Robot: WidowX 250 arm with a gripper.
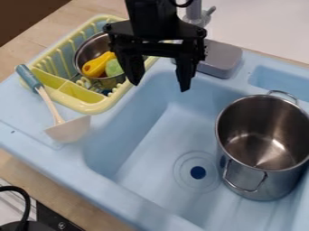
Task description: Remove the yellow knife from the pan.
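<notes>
- So the black gripper (160, 85) is hanging over the back of the sink, pointing down, with its fingers spread well apart and nothing between them
- Yellow knife (96, 65) is still in the pan, over on the left side of the camera view, lying at a bit of a slant
- There's a light green thing (113, 68) right beside it in there, can't really tell what it is
- The pan (93, 47) itself is a small metal one, sitting in the pale yellow-green dish rack (91, 108)
- Grey block (220, 58) on the sink's back ledge, just past the gripper on the right, with a grey tap (194, 12) behind the gripper
- Spatula-looking thing (68, 130) at the rack's near left corner, blue-grey handle end up by the rack and the pale head down on the sink's edge
- Light blue sink (129, 135) takes up most of the middle, round drain (198, 172) with a dark blue centre in the bottom
- Big shiny metal pot (271, 180) stands upright in the basin on the right, near the drain, two loop handles
- Wooden worktop (21, 38) around the sink, plus a black cable (25, 203) down in the lower left corner
</notes>
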